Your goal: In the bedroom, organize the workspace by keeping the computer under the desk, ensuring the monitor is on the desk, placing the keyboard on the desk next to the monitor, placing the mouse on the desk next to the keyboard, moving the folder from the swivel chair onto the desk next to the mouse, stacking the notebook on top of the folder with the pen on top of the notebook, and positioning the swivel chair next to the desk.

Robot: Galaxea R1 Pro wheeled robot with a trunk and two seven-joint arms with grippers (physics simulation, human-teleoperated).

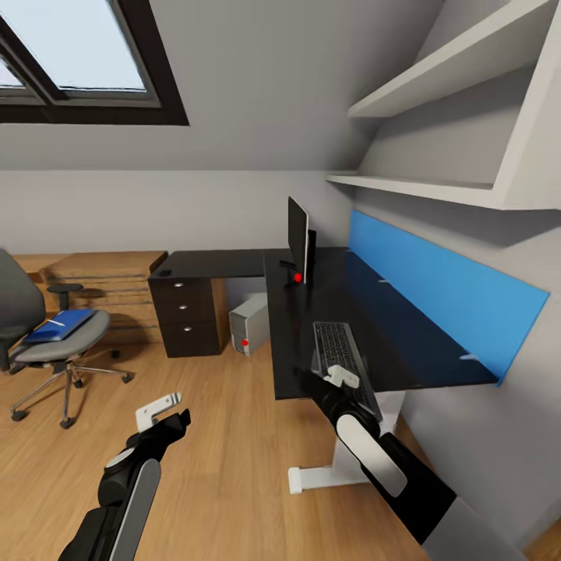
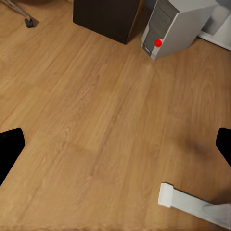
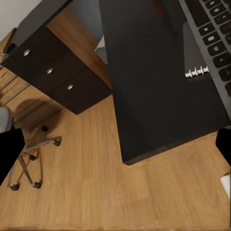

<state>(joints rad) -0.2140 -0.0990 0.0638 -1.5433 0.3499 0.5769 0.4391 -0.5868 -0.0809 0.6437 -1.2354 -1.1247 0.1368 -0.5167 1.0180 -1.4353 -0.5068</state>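
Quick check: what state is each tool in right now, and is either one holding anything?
Left tool: open, holding nothing, above the wooden floor.
Right tool: open, holding nothing, at the desk's edge near the keyboard.

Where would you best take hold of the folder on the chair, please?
The folder lies flat on the chair seat, so probably grip its thin near edge, where it reaches the seat's front. Come in low from the open front side; the backrest and armrest block the other sides. The left hand is nearer to it.
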